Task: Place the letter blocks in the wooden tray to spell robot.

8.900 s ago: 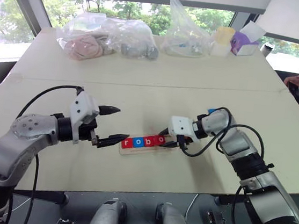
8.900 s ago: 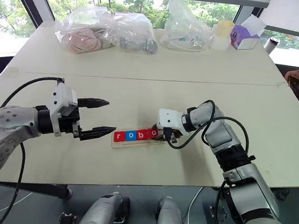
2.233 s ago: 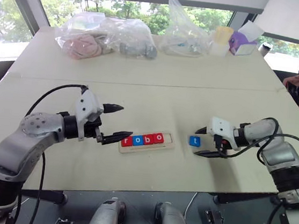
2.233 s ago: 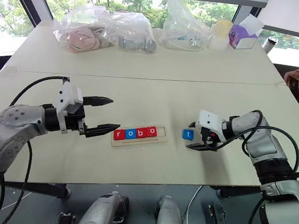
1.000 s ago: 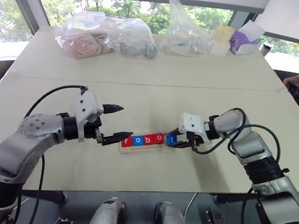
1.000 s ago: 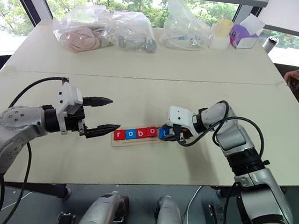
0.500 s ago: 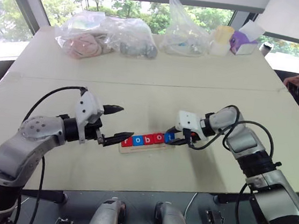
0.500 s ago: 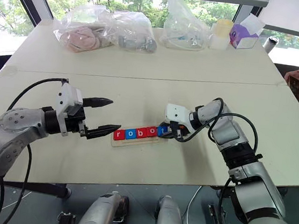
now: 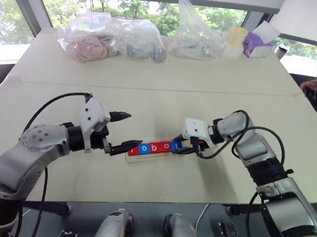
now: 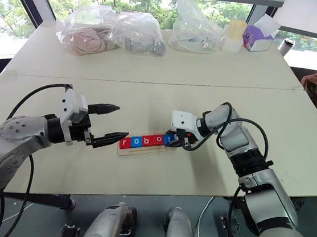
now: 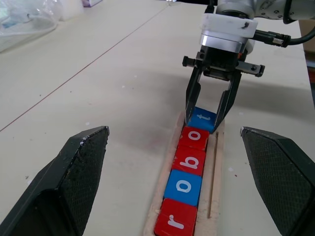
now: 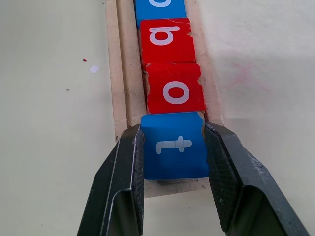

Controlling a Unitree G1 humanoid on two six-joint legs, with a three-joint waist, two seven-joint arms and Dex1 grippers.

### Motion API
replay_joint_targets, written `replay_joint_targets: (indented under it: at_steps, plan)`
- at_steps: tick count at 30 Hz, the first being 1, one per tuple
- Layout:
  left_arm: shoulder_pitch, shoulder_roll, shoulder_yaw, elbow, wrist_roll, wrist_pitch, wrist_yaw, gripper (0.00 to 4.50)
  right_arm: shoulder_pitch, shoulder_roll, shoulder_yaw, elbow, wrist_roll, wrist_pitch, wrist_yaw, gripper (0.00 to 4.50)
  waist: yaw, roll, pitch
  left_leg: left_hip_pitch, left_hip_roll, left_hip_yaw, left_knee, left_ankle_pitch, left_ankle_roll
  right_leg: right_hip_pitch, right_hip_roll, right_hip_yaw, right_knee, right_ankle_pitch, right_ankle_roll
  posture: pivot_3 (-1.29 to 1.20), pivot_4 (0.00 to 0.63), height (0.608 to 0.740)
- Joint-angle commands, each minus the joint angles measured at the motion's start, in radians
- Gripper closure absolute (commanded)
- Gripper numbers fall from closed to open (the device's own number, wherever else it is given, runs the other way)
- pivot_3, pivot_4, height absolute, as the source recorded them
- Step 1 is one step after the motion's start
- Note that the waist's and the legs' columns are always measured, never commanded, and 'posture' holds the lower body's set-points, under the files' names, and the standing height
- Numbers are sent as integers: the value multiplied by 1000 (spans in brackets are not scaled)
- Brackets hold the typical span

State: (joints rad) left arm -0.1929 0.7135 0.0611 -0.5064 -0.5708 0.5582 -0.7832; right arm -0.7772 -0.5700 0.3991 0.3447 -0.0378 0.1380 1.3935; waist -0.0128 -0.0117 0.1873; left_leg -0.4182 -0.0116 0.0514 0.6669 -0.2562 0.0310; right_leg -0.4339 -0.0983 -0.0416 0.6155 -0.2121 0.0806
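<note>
**Tray ends taken, table open around it**

My right gripper (image 12: 173,172) sits clamped on the blue t block (image 12: 173,146) at the right end of the wooden tray (image 11: 214,162). My left gripper (image 9: 124,132) hangs with fingers spread just off the left end. Bare table (image 9: 216,111) lies open behind and in front of the tray. Plastic bags (image 9: 113,36) crowd the far edge, well apart.

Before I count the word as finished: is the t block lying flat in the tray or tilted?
Tilted: the t block rides above the neighbouring red o, clamped by the right gripper over the wooden tray end.
</note>
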Motion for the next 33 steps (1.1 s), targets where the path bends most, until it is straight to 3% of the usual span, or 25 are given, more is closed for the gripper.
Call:
replay_joint_targets:
  at_steps: [1,11,18,25,33]
  plan:
    - [3,0,24,-34,-8,-9,4,0,-21,12,1,-10,-2,-16,0,3351,0,0,0,0,0,0,0,0,0,0,0,0,0,0,0,0,150,725]
    - [-1,6,23,-36,-9,-10,-1,0,-32,24,-2,31,-12,-27,-14,3351,-1,0,0,0,0,0,0,0,0,0,0,0,0,0,0,0,150,725]
    - [0,10,25,-39,-10,-10,-3,0,-35,28,-8,28,-7,-21,-18,14,-1,0,0,0,0,0,0,0,0,0,0,0,0,0,0,0,150,725]
    - [-7,8,18,-36,-9,-9,-4,0,-25,16,-50,-48,46,39,-7,14,0,0,0,0,0,0,0,0,0,0,0,0,0,0,0,0,150,725]
    - [-14,4,13,-28,-8,-12,-7,0,-53,3,-143,-57,79,77,-101,14,0,0,0,0,0,0,0,-1,-1,-1,0,0,0,0,0,0,150,725]
